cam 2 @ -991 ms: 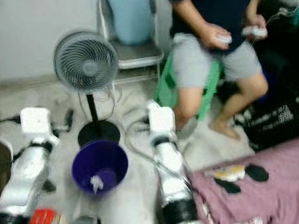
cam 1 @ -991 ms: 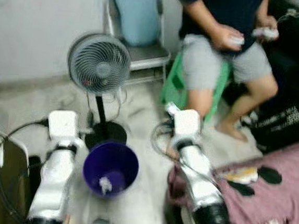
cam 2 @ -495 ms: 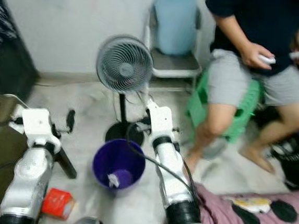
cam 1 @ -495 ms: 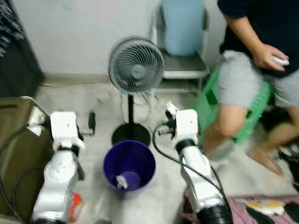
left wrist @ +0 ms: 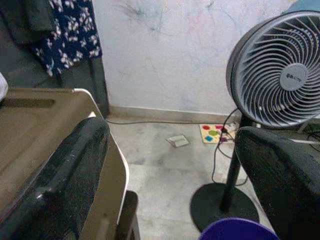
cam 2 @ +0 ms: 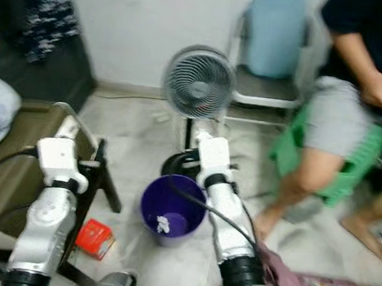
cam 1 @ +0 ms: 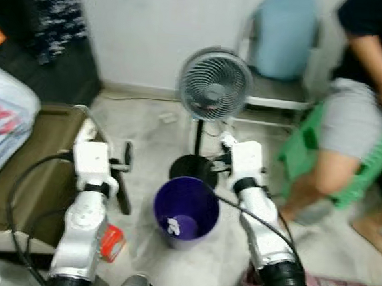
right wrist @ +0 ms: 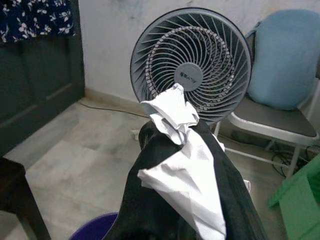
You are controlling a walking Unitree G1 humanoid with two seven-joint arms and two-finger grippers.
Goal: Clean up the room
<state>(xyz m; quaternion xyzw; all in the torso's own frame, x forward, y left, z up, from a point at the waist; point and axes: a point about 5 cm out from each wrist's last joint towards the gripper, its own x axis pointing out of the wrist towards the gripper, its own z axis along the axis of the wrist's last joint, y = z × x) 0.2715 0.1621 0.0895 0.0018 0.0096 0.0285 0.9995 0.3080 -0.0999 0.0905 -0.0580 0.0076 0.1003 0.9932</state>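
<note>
The right gripper (right wrist: 172, 120) holds a crumpled white paper (right wrist: 180, 150), its black fingers (right wrist: 150, 190) closed around the wad so that it bulges out past the tips. In the eye views that arm reaches forward beside the purple bin (cam 1: 186, 209), which stands on the floor between the two arms, just in front of the fan (cam 1: 214, 85) and its round black base. One pale scrap (cam 1: 173, 226) already lies at the bottom of the bin.

The left gripper (left wrist: 170, 165) hangs apart from the work, fingers spread wide with nothing between them, close to the brown table (cam 1: 29, 162) on the robot's left.

The step in hand looks like the drop-off: paper caught, bin near. The next move calls for bringing the right gripper over the bin's mouth (it seems to sit at the far rim, toward the fan) and letting go. A red packet (cam 2: 96, 238) on the floor beside the left arm is probably next.
</note>
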